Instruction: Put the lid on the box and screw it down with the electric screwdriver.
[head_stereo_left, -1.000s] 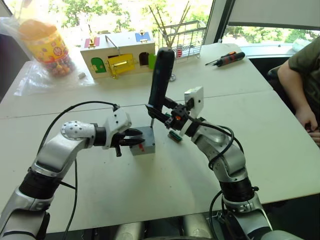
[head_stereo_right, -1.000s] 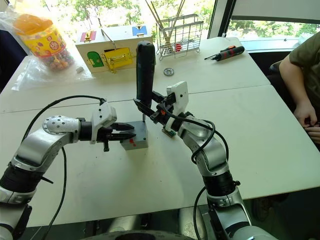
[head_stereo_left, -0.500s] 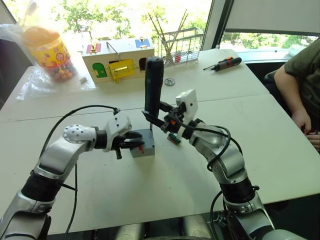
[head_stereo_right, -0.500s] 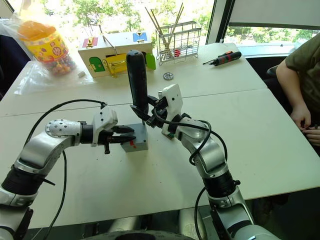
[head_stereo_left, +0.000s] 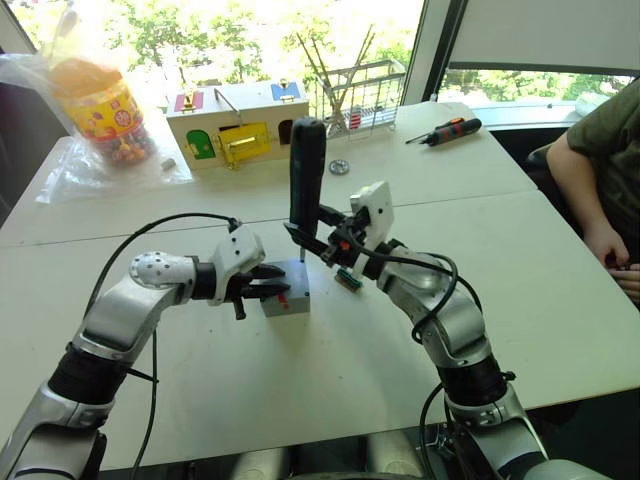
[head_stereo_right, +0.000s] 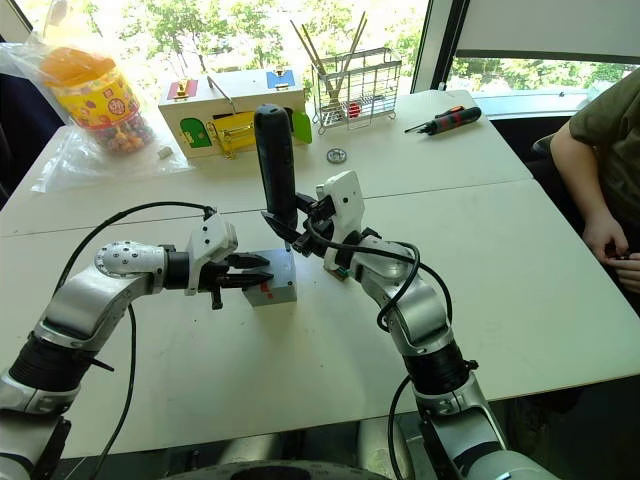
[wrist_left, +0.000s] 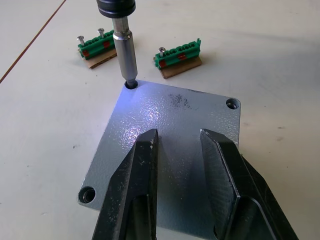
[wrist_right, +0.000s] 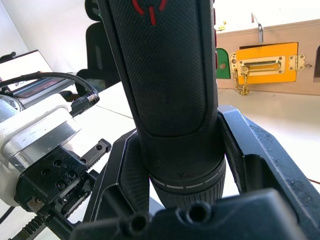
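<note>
White bench (head_stereo_left: 560, 300), two tops pushed together, seam running across just behind the claws. Beyond the claws at the far edge: wooden latch box (head_stereo_left: 235, 122) with coloured doors, wire rack (head_stereo_left: 360, 85) holding thin sticks, clear bag with a orange-lidded jar of sweets (head_stereo_left: 100, 105) off to the left. Small red-and-black manual screwdriver (head_stereo_left: 447, 130) far right of the claws. Wide windows (head_stereo_left: 230, 35) behind, green trees outside, bright daylight flooding in. Dark window post (head_stereo_left: 435, 45) right of centre. Seated person's arm (head_stereo_left: 590, 190) at the right edge.
</note>
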